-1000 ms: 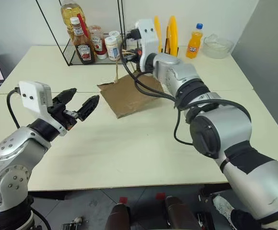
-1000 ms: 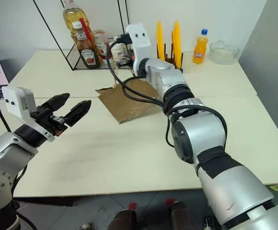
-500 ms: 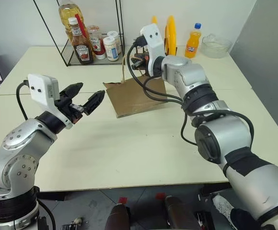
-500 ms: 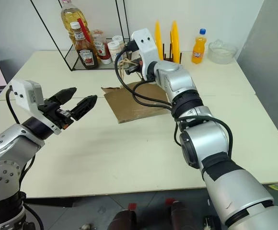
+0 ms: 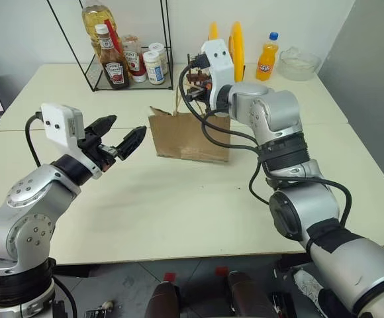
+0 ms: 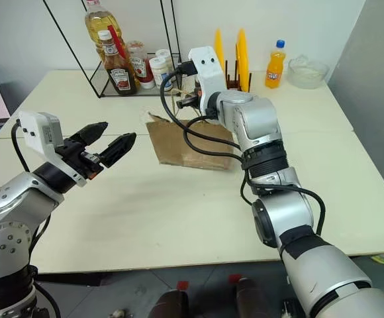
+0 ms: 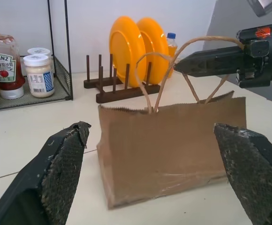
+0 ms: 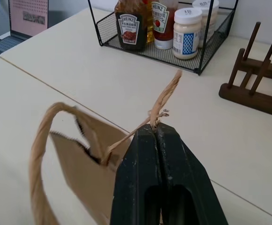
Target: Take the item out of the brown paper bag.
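1. Cream table (image 5: 179,218) carries the whole work area; its near half is bare, and the stored goods stand along the far edge by the white wall.
2. Left gripper (image 5: 120,135) hovers above the table on the near left, jaws spread wide and holding nothing. It points toward the bag, so it appears staged to reach in once the mouth is accessible.
3. Bag (image 5: 191,136) stands upright near the table centre, just beyond the left gripper and apart from it. In the left wrist view the bag (image 7: 173,145) sits framed between the two open fingers.
4. Right gripper (image 6: 191,101) is closed tight on one string handle (image 8: 162,105) above the bag's top edge. This grip appears to hold the bag erect and steady; the second handle (image 8: 42,154) loops free beside it.
5. Cola bottle is not visible; if present, it is hidden inside the bag, below the right gripper and ahead of the left. The bag mouth looks narrow, so its contents cannot be confirmed.
6. Far edge: a wire rack (image 5: 122,66) holds a ketchup bottle (image 5: 114,63); yellow plates (image 5: 235,46) stand in a wooden holder; an orange soda bottle (image 5: 268,58) and a clear bowl (image 5: 300,63) sit at far right.
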Controlling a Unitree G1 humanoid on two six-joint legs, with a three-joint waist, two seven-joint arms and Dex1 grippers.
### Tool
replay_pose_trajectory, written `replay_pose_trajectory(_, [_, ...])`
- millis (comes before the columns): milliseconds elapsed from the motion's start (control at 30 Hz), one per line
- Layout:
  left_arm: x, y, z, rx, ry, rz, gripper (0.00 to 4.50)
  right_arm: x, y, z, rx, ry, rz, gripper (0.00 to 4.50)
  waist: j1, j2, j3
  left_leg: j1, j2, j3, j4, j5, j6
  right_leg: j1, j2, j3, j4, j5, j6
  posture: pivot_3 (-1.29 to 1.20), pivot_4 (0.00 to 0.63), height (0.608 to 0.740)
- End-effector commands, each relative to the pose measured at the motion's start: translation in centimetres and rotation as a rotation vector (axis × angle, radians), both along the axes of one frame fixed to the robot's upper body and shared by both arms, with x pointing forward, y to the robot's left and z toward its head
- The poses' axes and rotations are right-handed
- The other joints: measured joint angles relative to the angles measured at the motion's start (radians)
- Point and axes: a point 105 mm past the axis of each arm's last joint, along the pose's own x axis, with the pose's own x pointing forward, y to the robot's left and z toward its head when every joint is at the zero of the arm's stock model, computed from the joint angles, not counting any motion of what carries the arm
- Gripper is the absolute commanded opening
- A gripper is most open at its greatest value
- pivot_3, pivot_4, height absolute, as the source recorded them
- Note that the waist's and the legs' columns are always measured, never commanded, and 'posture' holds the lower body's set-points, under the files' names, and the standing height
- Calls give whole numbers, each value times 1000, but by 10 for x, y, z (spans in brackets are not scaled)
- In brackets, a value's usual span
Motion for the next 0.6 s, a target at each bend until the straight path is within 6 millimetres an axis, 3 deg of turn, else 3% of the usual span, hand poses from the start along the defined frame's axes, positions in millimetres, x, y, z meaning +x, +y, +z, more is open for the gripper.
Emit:
replay_pose_trajectory(33, [-4, -2, 9, 8, -57, 6, 4500, 0, -3, 11, 19, -57, -10, 37, 0, 0, 0, 0, 0, 0, 0, 0, 0, 0, 0, 0, 0, 0, 0, 0, 150, 740])
replay_pose_trajectory(300, [-2, -3, 11, 15, -56, -2, 4500, 8, -9, -1, -12, -98, -6, 37, 0, 0, 0, 0, 0, 0, 0, 0, 0, 0, 0, 0, 0, 0, 0, 0, 150, 740])
replay_pose_trajectory(600, [3, -7, 13, 17, -56, -26, 4500, 14, -3, 21, -21, -264, 38, 37, -3, 0, 0, 0, 0, 0, 0, 0, 0, 0, 0, 0, 0, 0, 0, 0, 150, 740])
